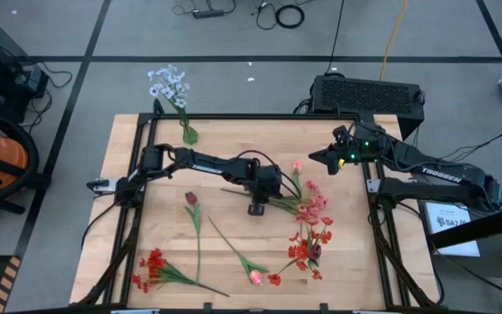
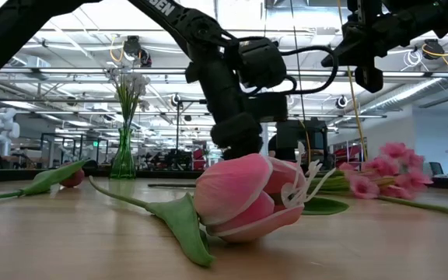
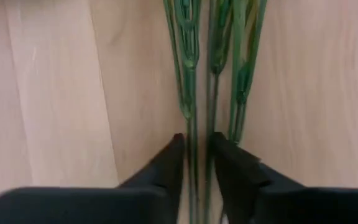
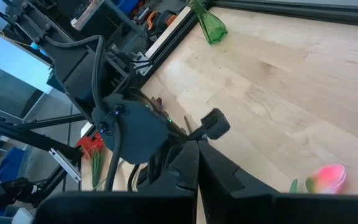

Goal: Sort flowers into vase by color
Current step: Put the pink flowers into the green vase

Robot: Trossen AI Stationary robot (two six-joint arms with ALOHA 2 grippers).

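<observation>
Green glass makes up one of the two containers in sight: a slim vase standing upright at the far left edge of the wooden table. It holds 1 white and pale-blue sprig, whose blooms spread above its rim; the low view shows the same vase upright in the distance with the sprig rising out of it. No other flower is in it.

Most remaining flowers lie flat on the table. A pink cluster rests right of centre with its green stems running toward the middle. Below it stands a red cluster in a clear vase, and another red cluster sits near the front left corner. A dark red tulip bud lies left of centre, a pink tulip bud near the front edge, and a smaller pink bud just behind the pink cluster.

At the table's centre, the left gripper is down over the pink cluster's stems. Its wrist view shows its fingers partly closed, set on either side of at least 2 thin stems with narrow gaps visible; whether they actually pinch them cannot be told.

Raised above the far right corner, the right gripper has its fingers pressed together on nothing.
</observation>
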